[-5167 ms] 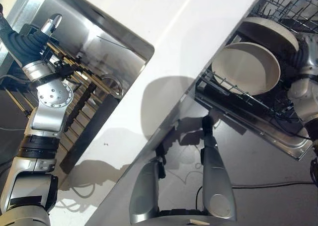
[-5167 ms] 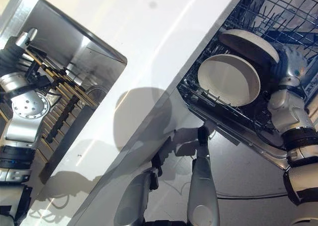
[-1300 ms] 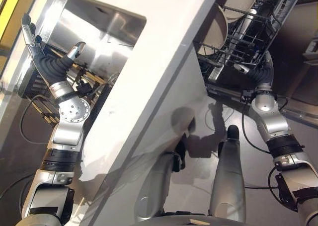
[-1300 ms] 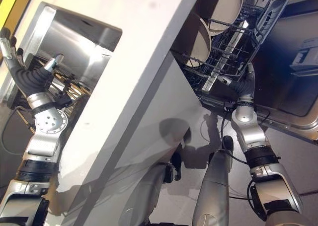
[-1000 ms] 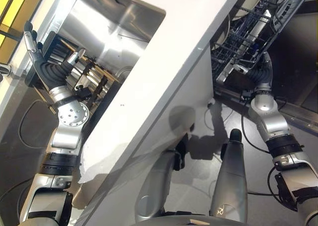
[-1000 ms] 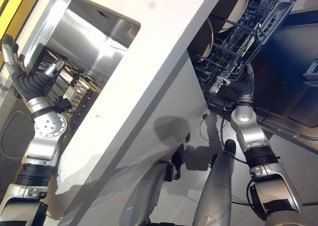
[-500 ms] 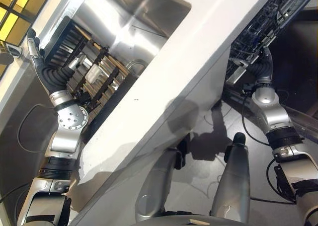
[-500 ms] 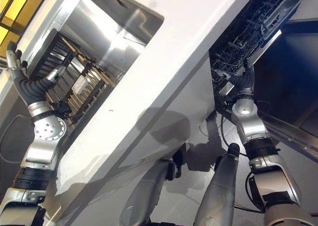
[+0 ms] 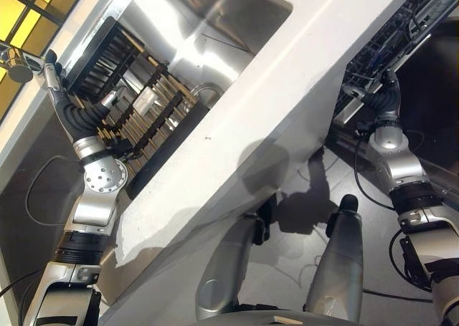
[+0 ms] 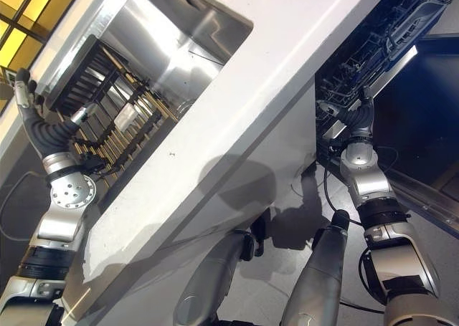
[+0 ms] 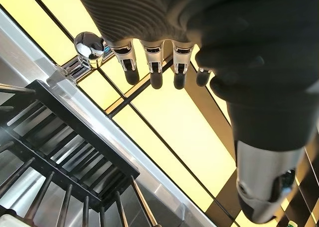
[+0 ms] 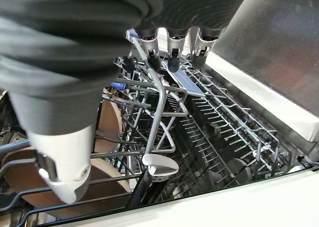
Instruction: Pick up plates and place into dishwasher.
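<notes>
Plates [image 12: 107, 132] stand on edge in the dishwasher's wire rack [image 12: 209, 117], beige and upright between the tines. Right hand [image 12: 172, 42] hangs above the rack, fingers straight, empty. Left hand [image 11: 154, 62] is raised beside the sink's dark drying rack [image 9: 136, 97], fingers extended, holding nothing.

Glossy steel sink [image 9: 193, 25], matt white counter [image 9: 301, 75], grey wire dishwasher rack [image 12: 209, 117], matt beige plates [image 12: 107, 127]

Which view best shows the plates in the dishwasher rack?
The right wrist view: two plates stand on edge in the rack, past the right hand. In the eye views, the counter hides them; only rack wire shows.
</notes>
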Controlling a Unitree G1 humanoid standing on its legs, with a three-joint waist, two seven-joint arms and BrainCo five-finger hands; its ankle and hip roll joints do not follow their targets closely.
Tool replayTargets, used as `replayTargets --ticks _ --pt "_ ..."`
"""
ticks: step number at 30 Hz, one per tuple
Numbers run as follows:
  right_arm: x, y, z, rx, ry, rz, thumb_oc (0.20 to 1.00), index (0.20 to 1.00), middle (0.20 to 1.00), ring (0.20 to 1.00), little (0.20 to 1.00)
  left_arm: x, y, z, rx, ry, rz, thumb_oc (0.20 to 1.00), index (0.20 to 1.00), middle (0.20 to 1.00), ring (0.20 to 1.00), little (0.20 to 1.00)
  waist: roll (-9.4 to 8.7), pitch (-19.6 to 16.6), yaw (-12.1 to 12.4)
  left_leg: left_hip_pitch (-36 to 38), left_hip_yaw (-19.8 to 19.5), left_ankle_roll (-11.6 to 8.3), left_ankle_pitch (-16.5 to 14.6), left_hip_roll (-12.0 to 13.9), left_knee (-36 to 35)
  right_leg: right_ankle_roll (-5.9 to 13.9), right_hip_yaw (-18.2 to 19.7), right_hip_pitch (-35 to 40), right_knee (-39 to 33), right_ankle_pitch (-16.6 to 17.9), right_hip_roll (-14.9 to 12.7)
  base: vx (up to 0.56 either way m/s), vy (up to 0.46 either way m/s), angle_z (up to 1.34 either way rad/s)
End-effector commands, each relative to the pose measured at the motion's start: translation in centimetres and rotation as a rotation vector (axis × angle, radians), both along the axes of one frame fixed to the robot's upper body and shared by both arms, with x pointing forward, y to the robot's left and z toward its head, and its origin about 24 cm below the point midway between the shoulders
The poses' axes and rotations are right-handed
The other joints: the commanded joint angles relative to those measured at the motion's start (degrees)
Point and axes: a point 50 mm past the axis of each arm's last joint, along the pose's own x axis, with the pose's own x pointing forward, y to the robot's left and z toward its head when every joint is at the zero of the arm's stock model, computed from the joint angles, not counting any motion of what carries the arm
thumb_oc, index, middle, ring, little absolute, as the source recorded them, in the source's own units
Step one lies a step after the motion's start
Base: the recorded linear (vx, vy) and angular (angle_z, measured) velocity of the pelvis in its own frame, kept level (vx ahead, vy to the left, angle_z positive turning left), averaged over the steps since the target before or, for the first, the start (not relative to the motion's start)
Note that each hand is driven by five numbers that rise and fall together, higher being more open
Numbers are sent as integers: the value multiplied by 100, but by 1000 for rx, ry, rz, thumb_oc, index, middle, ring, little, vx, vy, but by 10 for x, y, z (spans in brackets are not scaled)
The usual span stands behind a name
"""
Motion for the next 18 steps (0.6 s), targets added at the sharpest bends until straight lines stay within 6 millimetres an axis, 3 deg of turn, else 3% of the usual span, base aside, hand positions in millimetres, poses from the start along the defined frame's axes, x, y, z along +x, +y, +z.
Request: replayTargets --ticks 1,18 --pt "5 53 115 -72 -416 187 1000 1000 1000 1000 1000 -9 1 27 -11 -133 -25 1000 1000 1000 1000 1000 338 410 16 73 343 29 617 43 -746 -229 424 571 -468 66 -71 -65 -47 -2" --pt "-18 10 68 -186 -275 -103 1000 1000 1000 1000 1000 -9 5 31 -2 -170 16 1000 1000 1000 1000 1000 23 410 -558 319 499 -67 694 295 -1077 -123 626 743 -1133 374 161 -70 -39 -12"
